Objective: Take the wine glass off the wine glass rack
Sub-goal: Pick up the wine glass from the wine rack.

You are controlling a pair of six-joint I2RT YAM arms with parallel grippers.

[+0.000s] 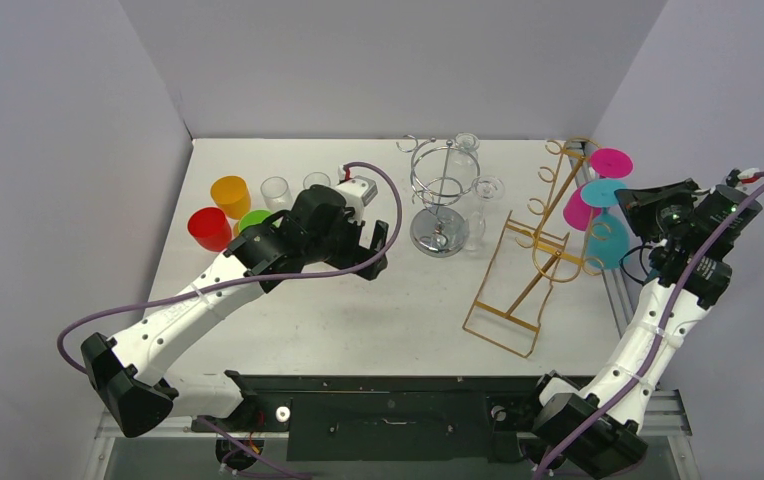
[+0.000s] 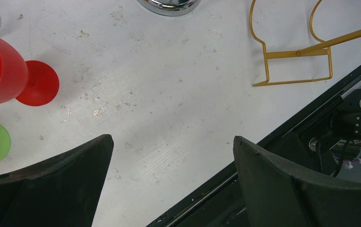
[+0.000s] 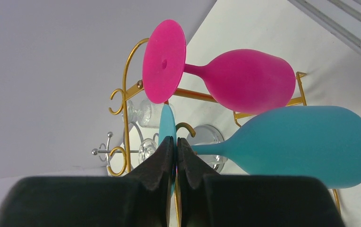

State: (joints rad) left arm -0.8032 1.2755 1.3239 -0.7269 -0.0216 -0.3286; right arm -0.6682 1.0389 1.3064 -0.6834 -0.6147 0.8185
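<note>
A gold wire wine glass rack (image 1: 533, 255) leans at the right of the table. A pink wine glass (image 1: 588, 200) and a teal wine glass (image 1: 608, 235) hang from its top end. My right gripper (image 1: 633, 200) is shut on the flat base of the teal glass (image 3: 167, 124); its bowl (image 3: 311, 144) points right in the right wrist view, below the pink glass (image 3: 244, 80). My left gripper (image 1: 378, 250) is open and empty above the bare table, left of the rack; its fingers (image 2: 65, 179) show wide apart in the left wrist view.
A chrome stand (image 1: 441, 195) with clear glasses stands at the back centre. Red (image 1: 208, 228), orange (image 1: 230, 195) and green (image 1: 252, 220) cups and clear glasses (image 1: 275, 190) stand at the back left. The table's black front rail (image 1: 388, 400) runs along the near edge.
</note>
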